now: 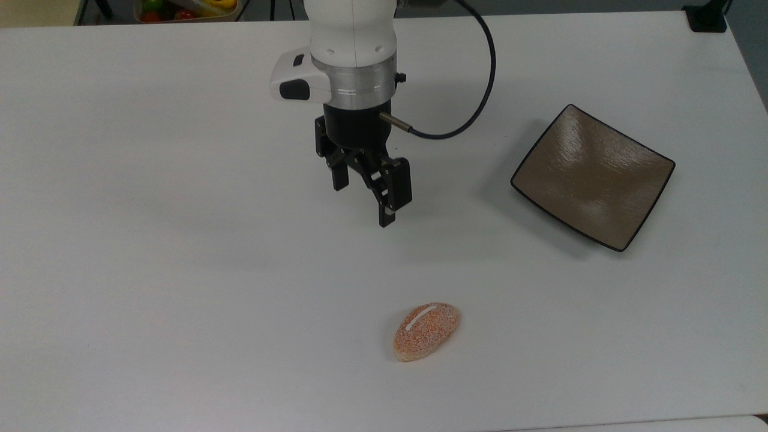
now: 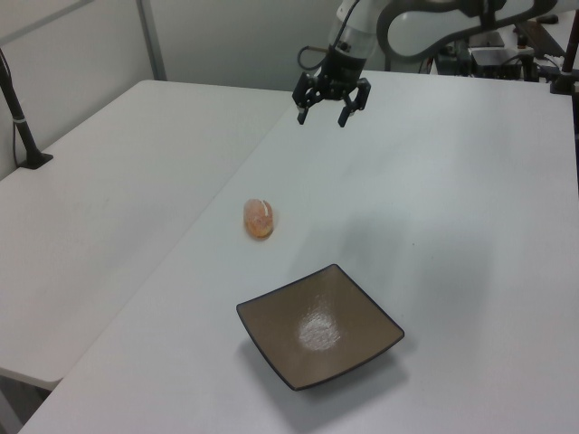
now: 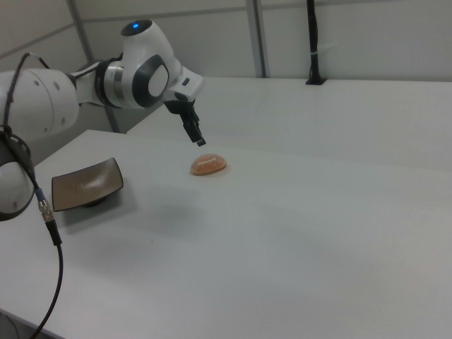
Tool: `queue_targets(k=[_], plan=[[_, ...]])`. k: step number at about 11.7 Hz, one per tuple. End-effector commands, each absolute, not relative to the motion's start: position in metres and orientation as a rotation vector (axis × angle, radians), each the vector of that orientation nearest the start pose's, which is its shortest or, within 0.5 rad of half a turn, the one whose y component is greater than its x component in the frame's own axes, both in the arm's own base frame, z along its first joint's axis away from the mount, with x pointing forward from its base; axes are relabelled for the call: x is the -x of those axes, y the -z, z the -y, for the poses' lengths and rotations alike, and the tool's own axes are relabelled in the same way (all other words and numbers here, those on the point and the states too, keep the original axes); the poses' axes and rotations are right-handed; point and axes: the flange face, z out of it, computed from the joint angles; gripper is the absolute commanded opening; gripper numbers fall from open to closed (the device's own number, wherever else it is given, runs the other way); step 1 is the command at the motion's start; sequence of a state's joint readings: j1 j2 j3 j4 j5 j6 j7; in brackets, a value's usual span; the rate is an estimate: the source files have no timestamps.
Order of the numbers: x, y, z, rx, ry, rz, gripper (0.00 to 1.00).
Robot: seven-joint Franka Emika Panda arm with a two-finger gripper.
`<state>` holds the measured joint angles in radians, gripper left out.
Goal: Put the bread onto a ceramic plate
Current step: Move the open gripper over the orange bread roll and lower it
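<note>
We find the bread (image 1: 426,331) lying on the table (image 1: 180,270), its long axis slanting toward the top view's upper right. Our gripper (image 1: 365,201) hangs above and well apart from it, jaws spread wide and empty. The ceramic plate (image 1: 593,175) sits far off toward the top view's right.

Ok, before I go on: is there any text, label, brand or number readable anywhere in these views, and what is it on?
None: no readable text, label, brand or number in any view.
Bread: a short white stripe, not a letter.
Ceramic plate: plain glossy surface, no mark.
Pincer: black, no visible marking.
Table: plain white, unmarked.
</note>
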<state>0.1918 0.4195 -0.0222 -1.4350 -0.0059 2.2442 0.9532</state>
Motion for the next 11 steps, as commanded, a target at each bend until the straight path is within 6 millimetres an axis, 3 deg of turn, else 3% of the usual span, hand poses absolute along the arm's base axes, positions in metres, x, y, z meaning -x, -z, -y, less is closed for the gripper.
queue_targets(k=[1,2,6,11], plan=[[-0.735,-0.477,-0.147,2.629,0.597,-1.177,1.0],[-0.74,-0.47,-0.158,2.599,0.641,-1.173,1.0],[-0.759,-0.407,-0.194,2.615,0.678,-1.124,1.0],[-0.769,-0.357,-0.209,2.581,0.778,-1.104,1.0]])
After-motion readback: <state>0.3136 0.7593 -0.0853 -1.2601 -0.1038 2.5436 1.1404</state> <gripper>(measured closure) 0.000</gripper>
